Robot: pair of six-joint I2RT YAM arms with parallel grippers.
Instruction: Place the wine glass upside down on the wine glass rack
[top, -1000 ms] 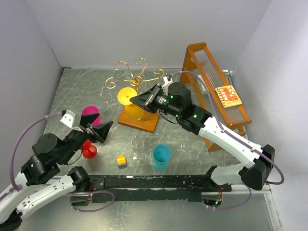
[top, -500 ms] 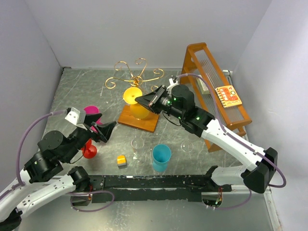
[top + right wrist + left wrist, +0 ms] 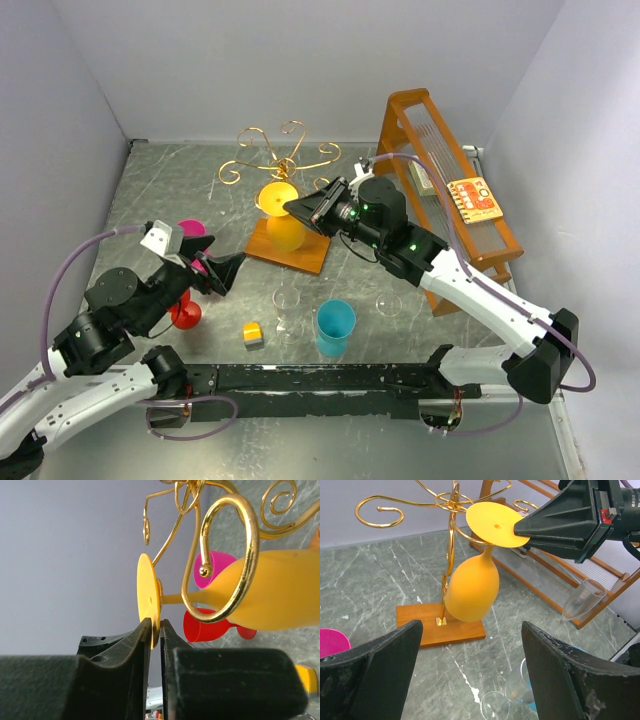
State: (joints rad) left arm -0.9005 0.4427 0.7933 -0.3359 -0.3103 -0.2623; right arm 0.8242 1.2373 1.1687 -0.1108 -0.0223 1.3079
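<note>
Sinking wine glass (image 3: 472, 587) on rack (image 3: 420, 624), right jaws gripping

Bright even light, soft shadows; the right end effector (image 3: 156, 626) looks sharp.

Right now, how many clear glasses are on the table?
2. Left clear glass stands just left of the blue cup; right clear glass stands just right of it. The arms may hide others.

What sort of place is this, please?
Likely a robot lab booth: plain walls enclose a grey table, left arm and right arm bolted at its edge, props like a wire rack and blue cup.
</note>
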